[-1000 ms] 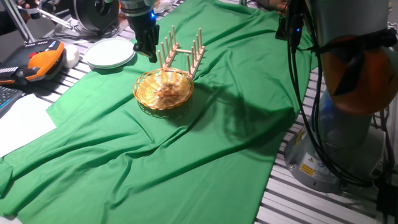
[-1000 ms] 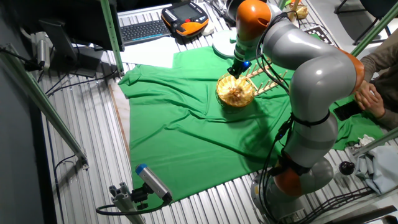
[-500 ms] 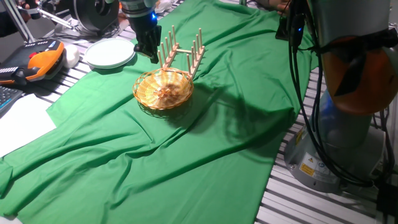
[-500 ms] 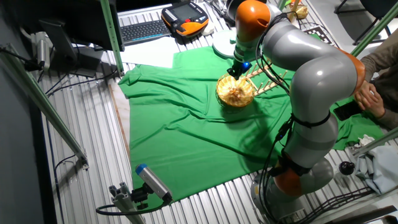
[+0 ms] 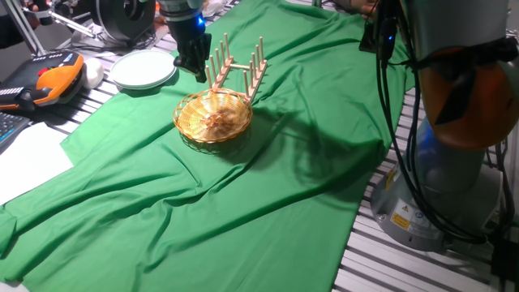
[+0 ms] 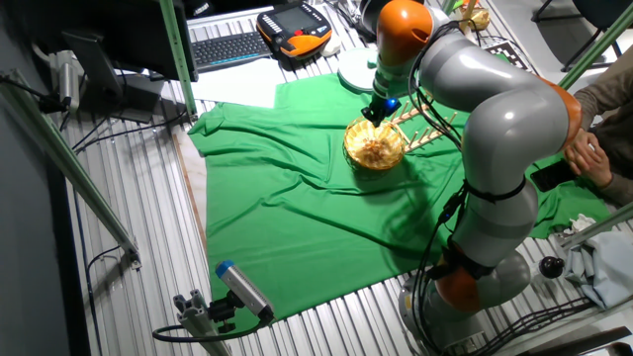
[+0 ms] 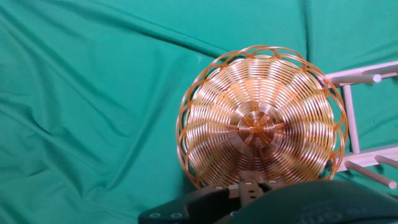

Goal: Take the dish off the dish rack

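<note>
**Wicker bowl lies below the tool**

You see the wicker bowl (image 5: pixel 213 117) sitting flat on the green cloth (image 5: pixel 243 203), rim touching the wooden dish rack (image 5: pixel 238 70). The tool (image 5: pixel 195 66) hangs just beyond the bowl's far rim, beside the rack; its fingers are closed.

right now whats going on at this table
A robot arm's gripper hovers above the far edge of a wicker dish, not holding it. The dish sits on the green cloth, its rim against the end of the wooden dish rack. White plates lie off to the side.
</note>
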`<state>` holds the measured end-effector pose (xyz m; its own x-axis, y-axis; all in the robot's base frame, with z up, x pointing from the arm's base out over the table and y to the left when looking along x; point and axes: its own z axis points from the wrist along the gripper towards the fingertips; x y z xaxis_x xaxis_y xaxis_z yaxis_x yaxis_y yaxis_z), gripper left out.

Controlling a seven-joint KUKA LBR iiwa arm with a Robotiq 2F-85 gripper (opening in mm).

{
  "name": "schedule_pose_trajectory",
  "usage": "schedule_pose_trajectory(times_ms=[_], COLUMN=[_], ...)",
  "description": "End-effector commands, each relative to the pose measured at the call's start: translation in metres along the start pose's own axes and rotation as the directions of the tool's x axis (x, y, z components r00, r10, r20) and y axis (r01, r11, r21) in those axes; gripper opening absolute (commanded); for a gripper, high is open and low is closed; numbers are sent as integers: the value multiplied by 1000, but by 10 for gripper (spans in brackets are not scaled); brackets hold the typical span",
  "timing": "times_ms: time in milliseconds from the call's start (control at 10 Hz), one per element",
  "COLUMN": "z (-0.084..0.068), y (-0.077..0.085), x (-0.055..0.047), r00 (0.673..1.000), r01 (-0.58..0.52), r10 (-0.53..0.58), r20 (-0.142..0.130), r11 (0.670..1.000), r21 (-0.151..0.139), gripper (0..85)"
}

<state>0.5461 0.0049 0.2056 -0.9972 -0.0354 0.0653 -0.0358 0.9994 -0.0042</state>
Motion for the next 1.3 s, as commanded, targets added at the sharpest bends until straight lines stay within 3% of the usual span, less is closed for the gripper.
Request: schedule_pose_trajectory(times_ms=[0, 800, 1200], z=[0, 3, 1], y=[0, 0, 0], x=[0, -1, -1], r00=[1000, 1000, 1000], r01=[1, 17, 20], r10=[-1, -16, -20], r20=[0, -18, -18], r11=[1000, 999, 999], r21=[1, 40, 40], gripper=[0, 0, 0])
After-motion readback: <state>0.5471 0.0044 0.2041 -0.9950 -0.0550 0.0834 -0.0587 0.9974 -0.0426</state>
